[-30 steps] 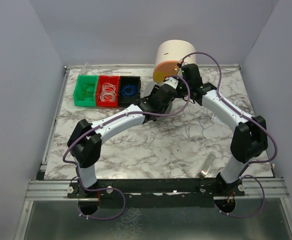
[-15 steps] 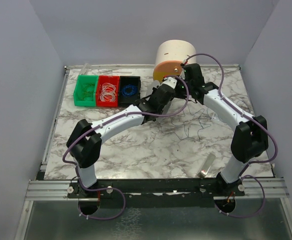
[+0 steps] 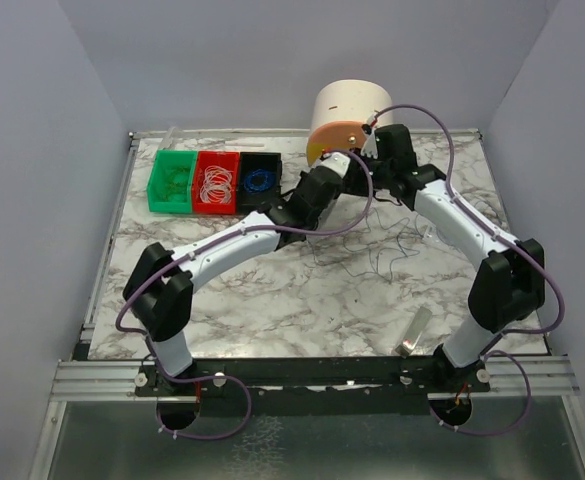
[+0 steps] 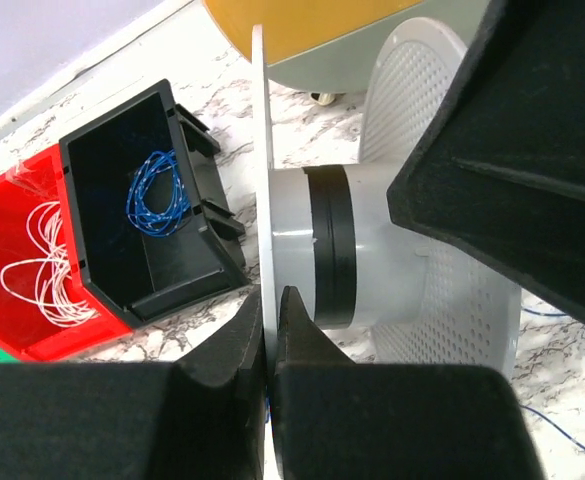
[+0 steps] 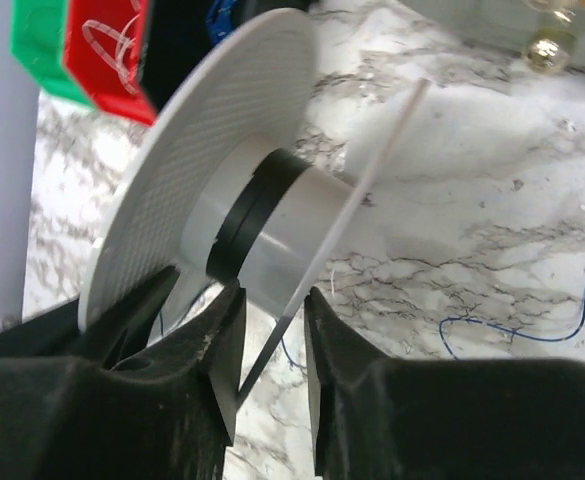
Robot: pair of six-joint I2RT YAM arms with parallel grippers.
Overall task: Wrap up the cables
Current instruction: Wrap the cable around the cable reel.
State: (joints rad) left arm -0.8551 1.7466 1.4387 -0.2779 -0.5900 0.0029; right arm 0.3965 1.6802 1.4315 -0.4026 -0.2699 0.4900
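A white spool sits between my two grippers at the back of the table. A black band of wound cable circles its grey core. My left gripper is shut on the spool's thin solid flange. The perforated flange lies beyond the core. My right gripper is open, its jaws straddling the thin flange edge with a gap on each side. Loose thin dark cable squiggles on the marble in front of the grippers and also shows in the right wrist view.
A green bin, a red bin with white coils and a black bin with a blue coil stand at the back left. A white cylinder with an orange face stands just behind the grippers. A clear strip lies front right.
Both grippers have moved a little higher with the spool between them. The left arm has stretched out, and the loose cable on the table has shifted.
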